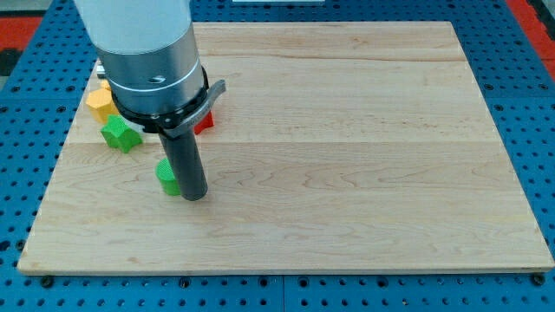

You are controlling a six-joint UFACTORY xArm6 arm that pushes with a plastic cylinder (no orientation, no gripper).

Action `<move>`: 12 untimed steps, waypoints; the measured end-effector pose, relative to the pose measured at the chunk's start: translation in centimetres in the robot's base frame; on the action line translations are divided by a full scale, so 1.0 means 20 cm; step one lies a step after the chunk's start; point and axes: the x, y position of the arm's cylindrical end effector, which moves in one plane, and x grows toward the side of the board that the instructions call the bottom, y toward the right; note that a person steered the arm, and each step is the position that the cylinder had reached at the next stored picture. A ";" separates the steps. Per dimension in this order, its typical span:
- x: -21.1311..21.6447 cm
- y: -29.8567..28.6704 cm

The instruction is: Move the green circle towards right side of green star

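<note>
The green circle (166, 176) is a small green block at the left of the board, partly hidden behind my rod. My tip (194, 197) rests on the board right against the circle's right side. The green star (120, 134) lies up and to the left of the circle, apart from it. The arm's grey wrist hangs over the blocks at the view's top left.
A yellow block (101, 104) sits just above the green star, near the board's left edge. A red block (205, 123) shows partly under the arm's wrist, above my tip. The wooden board (347, 156) lies on a blue pegboard table.
</note>
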 end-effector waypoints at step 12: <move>-0.20 -0.27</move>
